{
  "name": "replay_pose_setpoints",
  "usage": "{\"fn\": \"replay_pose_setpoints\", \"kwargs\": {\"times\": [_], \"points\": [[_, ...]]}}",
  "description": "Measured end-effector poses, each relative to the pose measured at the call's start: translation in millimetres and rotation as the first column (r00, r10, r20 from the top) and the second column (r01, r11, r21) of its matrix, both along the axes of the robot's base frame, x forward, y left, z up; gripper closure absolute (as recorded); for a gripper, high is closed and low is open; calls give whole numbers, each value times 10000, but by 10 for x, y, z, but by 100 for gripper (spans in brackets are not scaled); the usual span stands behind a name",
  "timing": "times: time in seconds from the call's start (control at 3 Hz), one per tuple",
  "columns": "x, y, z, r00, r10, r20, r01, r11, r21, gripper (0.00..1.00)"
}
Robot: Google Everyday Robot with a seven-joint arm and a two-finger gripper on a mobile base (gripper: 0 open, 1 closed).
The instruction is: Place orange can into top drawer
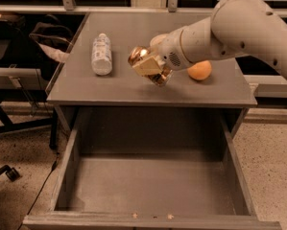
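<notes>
The single camera sits high in front of the open top drawer (152,186) and looks steeply down across it. It is close: the drawer fills the lower half, the worktop (128,87) the upper. The arm (239,28) enters from the right, its gripper (150,67) over the worktop's middle, fingers clasped on the orange can (137,56).

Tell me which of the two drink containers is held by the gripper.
The orange can, clamped in the gripper above the cabinet top; the clear bottle lies on its side, untouched.

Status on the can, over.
Tool shut on orange can, above cabinet top near front edge. Top drawer open below. Water bottle, orange fruit off to the sides.
</notes>
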State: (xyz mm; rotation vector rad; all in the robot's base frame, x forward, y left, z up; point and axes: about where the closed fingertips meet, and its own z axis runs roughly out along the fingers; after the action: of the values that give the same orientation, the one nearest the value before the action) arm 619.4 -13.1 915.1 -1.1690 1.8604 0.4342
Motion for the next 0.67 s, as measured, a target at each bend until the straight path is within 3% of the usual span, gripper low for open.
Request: {"fn": "replay_pose_setpoints", "kwargs": {"times": [0.67], "points": [[-30,47,16,9999,144,51,-144,9999,-17,100]]}}
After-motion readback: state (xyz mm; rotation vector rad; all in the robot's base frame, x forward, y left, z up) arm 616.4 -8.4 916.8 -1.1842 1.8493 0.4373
